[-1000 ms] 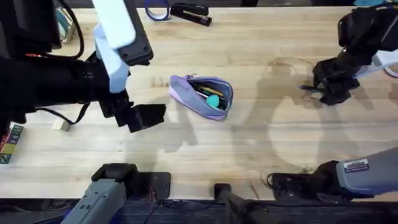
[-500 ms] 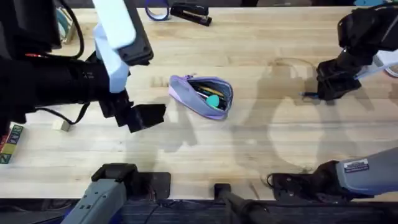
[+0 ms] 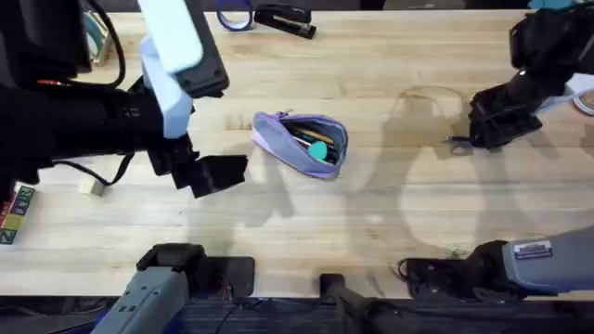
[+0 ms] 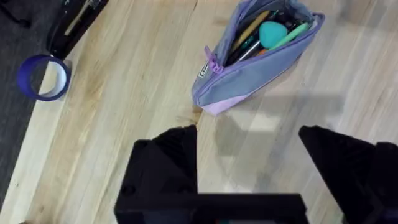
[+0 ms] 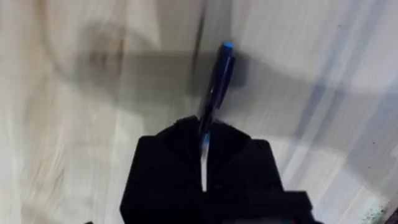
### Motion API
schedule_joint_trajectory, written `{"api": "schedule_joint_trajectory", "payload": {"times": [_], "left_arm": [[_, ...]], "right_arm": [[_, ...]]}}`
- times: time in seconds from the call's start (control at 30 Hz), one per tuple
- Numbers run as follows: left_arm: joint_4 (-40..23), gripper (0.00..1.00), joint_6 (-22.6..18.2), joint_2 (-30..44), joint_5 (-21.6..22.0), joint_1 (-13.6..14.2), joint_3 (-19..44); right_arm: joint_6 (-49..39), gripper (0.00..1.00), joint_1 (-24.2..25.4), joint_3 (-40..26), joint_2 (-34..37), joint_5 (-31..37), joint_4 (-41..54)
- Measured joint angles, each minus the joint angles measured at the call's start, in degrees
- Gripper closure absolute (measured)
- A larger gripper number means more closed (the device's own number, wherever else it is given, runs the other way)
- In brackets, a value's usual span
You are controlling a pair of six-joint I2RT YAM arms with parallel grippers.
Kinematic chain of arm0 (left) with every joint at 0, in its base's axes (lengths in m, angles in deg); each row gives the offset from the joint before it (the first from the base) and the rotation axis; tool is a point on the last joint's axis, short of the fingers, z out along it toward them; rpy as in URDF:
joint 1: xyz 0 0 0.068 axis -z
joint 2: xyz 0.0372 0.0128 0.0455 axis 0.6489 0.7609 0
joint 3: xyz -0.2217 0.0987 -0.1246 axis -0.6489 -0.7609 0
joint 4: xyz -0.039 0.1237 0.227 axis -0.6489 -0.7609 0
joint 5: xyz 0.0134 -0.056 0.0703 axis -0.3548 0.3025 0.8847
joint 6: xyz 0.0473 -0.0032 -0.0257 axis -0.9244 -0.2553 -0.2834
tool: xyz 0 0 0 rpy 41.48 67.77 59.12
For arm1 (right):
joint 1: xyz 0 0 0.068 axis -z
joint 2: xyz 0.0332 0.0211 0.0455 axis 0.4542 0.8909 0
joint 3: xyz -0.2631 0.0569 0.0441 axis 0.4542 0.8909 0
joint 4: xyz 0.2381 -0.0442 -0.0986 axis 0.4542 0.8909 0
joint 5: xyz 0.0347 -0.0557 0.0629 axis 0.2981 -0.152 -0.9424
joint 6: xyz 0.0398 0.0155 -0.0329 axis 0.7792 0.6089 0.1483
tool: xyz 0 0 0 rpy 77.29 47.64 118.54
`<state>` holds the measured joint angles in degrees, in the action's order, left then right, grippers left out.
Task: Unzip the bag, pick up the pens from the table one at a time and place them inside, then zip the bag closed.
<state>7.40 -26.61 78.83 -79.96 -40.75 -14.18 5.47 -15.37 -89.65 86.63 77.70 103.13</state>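
Lavender-grey bag (image 3: 302, 142) unzipped, pens inside; right pincer (image 5: 203, 134) pinching dark-blue pen (image 5: 217, 78); left pincer (image 4: 249, 158) spread.

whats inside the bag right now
The open bag holds a green pen, a teal rounded item and other pen-like sticks; anything lower is covered.

One bag (image 3: 302, 142) lies open near the middle of the bench (image 3: 371, 213), with several pens and one teal-tipped item inside it, too crowded to count exactly. One dark blue pen (image 5: 214, 87) is pinched in the right pincer (image 3: 484, 139) toward the bench's right edge. At the far edge sit one blue tape roll (image 3: 234, 16) and one black stapler (image 3: 284, 20).
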Motion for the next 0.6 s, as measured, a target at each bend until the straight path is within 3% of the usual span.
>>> {"api": "schedule_joint_trajectory", "payload": {"times": [0.27,0.6], "left_arm": [[0.00,0.008,0.00,0.00,0.02,0.00,0.00],[0.00,0.007,0.00,0.00,0.02,0.00,0.00]], "right_arm": [[-10.01,0.969,-1.31,-0.59,-9.18,-6.33,-1.45],[-29.30,0.969,-10.81,-0.90,-16.20,-18.19,-12.07]]}}
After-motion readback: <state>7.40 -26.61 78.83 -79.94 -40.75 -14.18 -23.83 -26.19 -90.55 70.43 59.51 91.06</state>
